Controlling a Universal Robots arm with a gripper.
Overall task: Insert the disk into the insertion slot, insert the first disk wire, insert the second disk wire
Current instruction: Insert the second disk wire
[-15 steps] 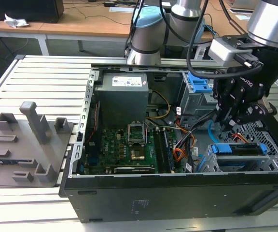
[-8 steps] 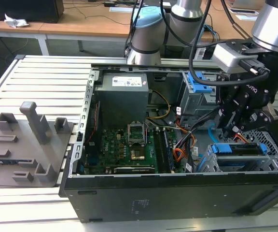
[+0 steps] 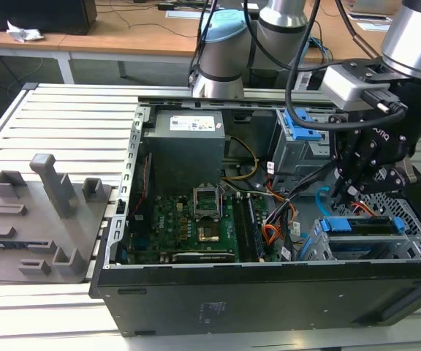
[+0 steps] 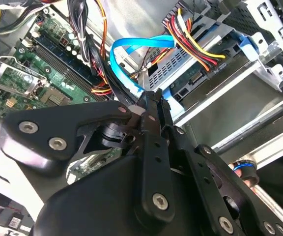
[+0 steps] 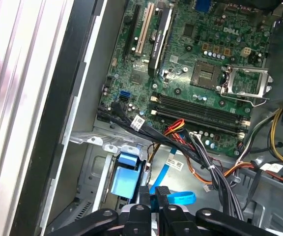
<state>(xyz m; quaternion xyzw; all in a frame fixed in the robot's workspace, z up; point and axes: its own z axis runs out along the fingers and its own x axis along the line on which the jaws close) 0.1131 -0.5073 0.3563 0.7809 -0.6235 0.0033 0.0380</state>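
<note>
claw closed down narrow, fingers together, seemingly pinched on the connector end of the flat blue wire in the second wrist view; actual grip point hidden behind the fingers. in the exterior view, claw poised just above the drive cage at about 4 o'clock in the open computer case.

disk already seated in the insertion slot, blue carrier edge showing along the top of the silvery cage. step one judged done.

red, yellow and black power wires seen running to a plug at the back of the disk; whether fully seated not clear. blue wire looping from claw toward the disk, end not yet visibly plugged in.

motherboard at 9 o'clock from the cage. grey fixture on bench well apart, at 9 o'clock of the case.

judged mid-task: disk in, wire insertion under way.
</note>
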